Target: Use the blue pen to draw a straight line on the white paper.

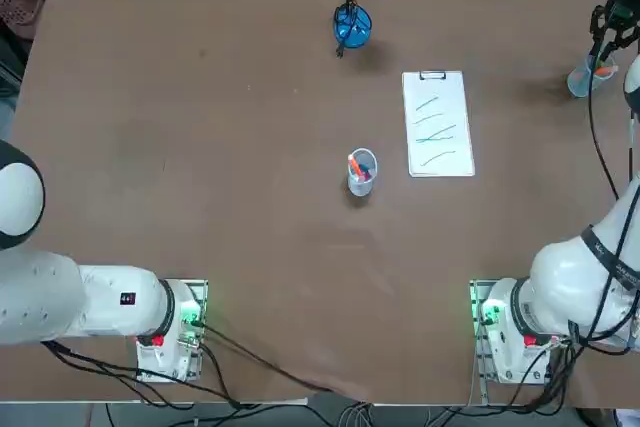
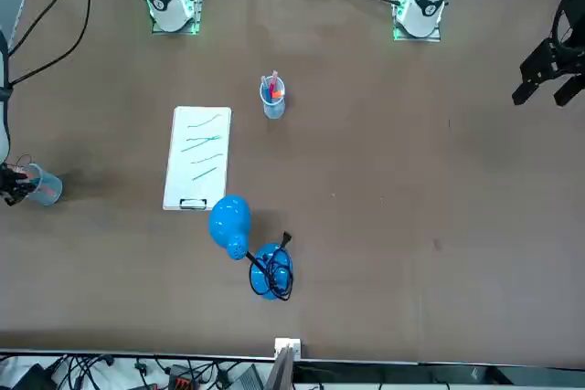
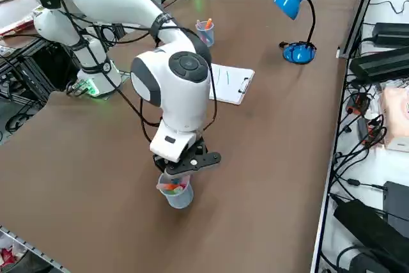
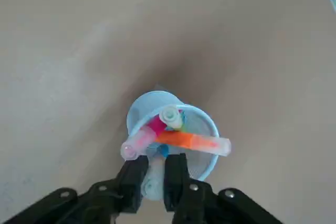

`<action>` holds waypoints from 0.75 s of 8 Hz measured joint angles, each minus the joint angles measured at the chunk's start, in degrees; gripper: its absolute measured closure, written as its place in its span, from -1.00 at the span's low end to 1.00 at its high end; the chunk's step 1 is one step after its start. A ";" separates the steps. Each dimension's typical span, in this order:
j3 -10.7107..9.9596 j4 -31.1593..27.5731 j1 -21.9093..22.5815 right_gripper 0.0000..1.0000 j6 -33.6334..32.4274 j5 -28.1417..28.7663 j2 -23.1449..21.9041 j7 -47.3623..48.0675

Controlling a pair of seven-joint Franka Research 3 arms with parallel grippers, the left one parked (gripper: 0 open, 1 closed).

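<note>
Your right claw (image 4: 154, 174) hung over a clear cup (image 4: 173, 129) near the right edge of the desk (image 1: 200, 147). The cup held a few pens. An orange pen (image 4: 191, 141) lay across the cup's top, and a pink pen (image 4: 142, 137) leaned beside it.

Your claw's two fingers (image 4: 176, 174) were squeezed tight around a pale blue stick, the blue pen (image 4: 154, 179), right at the cup's rim. So the claw was clenched on the blue pen, and the pen was not yet out of the cup.

From the side, your claw (image 3: 185, 165) pointed down, just above that cup (image 3: 175, 192).

The white paper (image 1: 437, 123) lay on its board near the middle of the desk, well apart from your claw. It had slanted green lines on it. A small metal clip (image 1: 432, 75) sat on its far short edge.

Another cup of pens (image 1: 361, 171) stood just beside the paper, on its left. A blue lamp (image 1: 352, 22) stood farther back on the desk.
</note>
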 joint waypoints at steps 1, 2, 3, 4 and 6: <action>0.02 0.48 0.01 0.57 -0.03 0.00 -0.41 0.00; 0.05 1.02 0.06 0.57 -0.40 0.00 -1.20 -0.01; 0.07 1.54 0.13 0.57 -1.31 -0.19 -2.72 -0.39; 0.12 1.85 0.30 0.57 -2.40 -0.56 -4.81 -1.18; 0.97 2.26 0.55 0.57 -5.44 -0.83 -9.50 -3.95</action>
